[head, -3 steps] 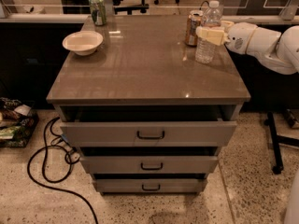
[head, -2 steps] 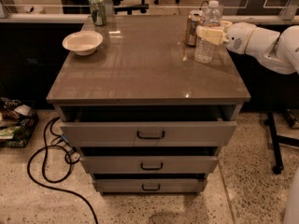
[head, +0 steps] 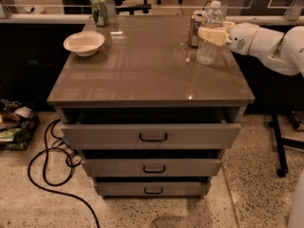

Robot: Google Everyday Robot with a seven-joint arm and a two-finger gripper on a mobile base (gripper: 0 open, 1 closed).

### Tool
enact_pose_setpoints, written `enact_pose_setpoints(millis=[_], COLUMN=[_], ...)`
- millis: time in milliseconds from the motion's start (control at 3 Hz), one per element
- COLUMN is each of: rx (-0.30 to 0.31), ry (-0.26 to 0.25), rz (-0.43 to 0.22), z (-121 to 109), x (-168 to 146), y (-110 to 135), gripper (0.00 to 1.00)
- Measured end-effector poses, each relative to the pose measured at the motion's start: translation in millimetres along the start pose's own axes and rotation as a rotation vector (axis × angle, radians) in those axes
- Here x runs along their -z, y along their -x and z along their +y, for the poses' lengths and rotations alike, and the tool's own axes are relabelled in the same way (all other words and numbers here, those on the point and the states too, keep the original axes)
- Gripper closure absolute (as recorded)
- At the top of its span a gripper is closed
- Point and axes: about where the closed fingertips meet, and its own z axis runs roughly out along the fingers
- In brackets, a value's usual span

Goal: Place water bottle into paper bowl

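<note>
The water bottle (head: 207,52), clear and ribbed with a white cap, stands upright on the right rear part of the cabinet top (head: 147,70). My gripper (head: 211,35) reaches in from the right on a white arm. Its cream fingers (head: 209,34) are closed around the bottle's middle. The paper bowl (head: 84,42) sits empty at the left rear of the top, far from the bottle.
An orange-brown can (head: 194,28) stands just behind and left of the bottle. A green can (head: 99,10) stands behind the bowl. The top drawer (head: 152,136) is pulled out a little. A black cable (head: 45,175) lies on the floor at the left.
</note>
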Motion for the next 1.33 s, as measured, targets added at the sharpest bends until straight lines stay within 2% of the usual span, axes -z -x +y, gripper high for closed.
enact_pose_setpoints(millis=[333, 667, 1000, 1333], rx=[-0.021, -0.066, -0.084, -0.090], ry=[0.049, 0.082, 0.072, 0.034], rz=[-0.021, -0.038, -0.019, 0.022], z=[3.2, 16.9, 38.6, 61.0], x=[-28.0, -64.4, -93.9, -116.7], y=[4.9, 27.9, 54.6, 75.0], gripper=[1.00, 1.00, 1.00, 1.00])
